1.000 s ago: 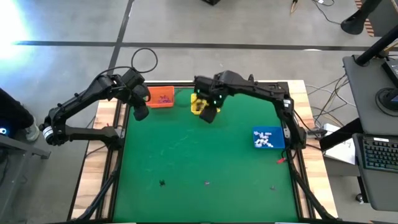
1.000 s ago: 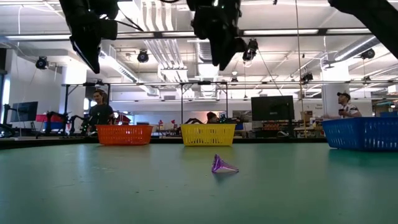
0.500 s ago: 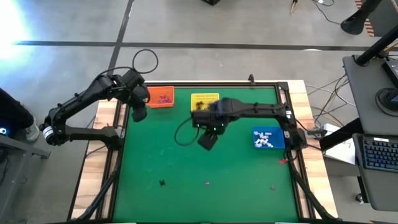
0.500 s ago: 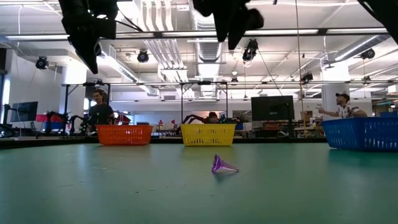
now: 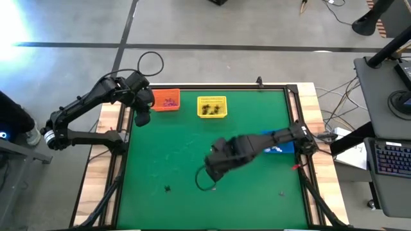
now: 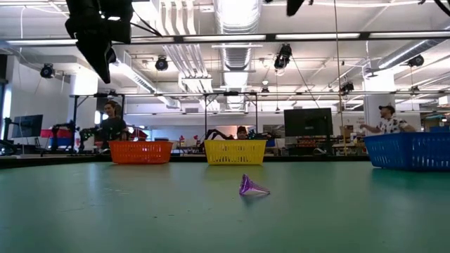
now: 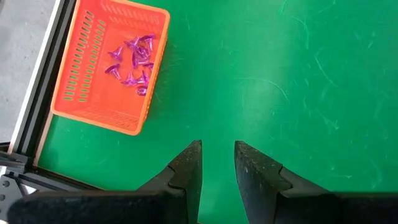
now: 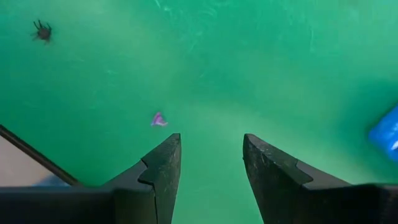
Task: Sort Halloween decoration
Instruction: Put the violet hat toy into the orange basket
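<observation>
Hovering wide open and empty, the right hand (image 8: 208, 168) has a purple trinket (image 8: 158, 119) just beside it.

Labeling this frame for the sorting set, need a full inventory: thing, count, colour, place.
Orange basket: one, far left edge of the mat, purple trinkets inside.
Yellow basket: one, far middle, dark trinkets inside.
Blue basket: one, right edge, mostly hidden under the right arm.
Loose trinkets: one black spider, one purple cone, one small dark piece, all near the front of the green mat.
People: three, in the room behind.
Left gripper: beside orange basket, jaws apart, empty.
Right gripper: over mid-mat, jaws open.
</observation>
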Controlling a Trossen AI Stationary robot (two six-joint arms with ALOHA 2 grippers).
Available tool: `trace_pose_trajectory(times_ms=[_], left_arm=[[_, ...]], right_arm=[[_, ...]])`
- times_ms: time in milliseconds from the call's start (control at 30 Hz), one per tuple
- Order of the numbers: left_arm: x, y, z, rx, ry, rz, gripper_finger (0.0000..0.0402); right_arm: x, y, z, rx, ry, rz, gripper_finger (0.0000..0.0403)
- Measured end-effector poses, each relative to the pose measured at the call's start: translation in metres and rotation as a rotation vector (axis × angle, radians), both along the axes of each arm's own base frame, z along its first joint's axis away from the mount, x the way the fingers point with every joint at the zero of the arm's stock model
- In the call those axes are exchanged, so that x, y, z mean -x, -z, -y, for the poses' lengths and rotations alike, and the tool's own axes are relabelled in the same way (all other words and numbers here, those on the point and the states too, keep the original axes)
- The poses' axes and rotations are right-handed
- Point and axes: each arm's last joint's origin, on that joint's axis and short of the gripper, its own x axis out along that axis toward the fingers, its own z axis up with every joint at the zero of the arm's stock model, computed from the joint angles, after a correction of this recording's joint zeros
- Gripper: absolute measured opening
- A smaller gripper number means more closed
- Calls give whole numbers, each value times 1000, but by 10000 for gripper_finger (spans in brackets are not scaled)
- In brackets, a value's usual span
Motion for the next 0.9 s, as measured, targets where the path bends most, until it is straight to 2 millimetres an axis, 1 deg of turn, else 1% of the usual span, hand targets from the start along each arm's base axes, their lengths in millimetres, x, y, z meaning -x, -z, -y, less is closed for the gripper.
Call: trace_pose_trajectory(times_ms=[133,300,500,700,800,900], left_arm=[[0,0,0,-6,18,-3,77],[0,0,0,-9,23,-2,77],[0,0,0,-7,25,-4,77],[-1,0,0,-10,25,2,77],[-1,0,0,-7,26,5,77],[-1,0,0,-8,26,5,77]], right_arm=[[11,2,-31,24,106,24,164],[27,15,-64,37,272,24,164],[49,42,-94,49,504,-24,164],[72,68,-120,34,726,-108,164],[74,76,-128,-3,699,-123,164],[71,84,-130,-10,590,-112,164]])
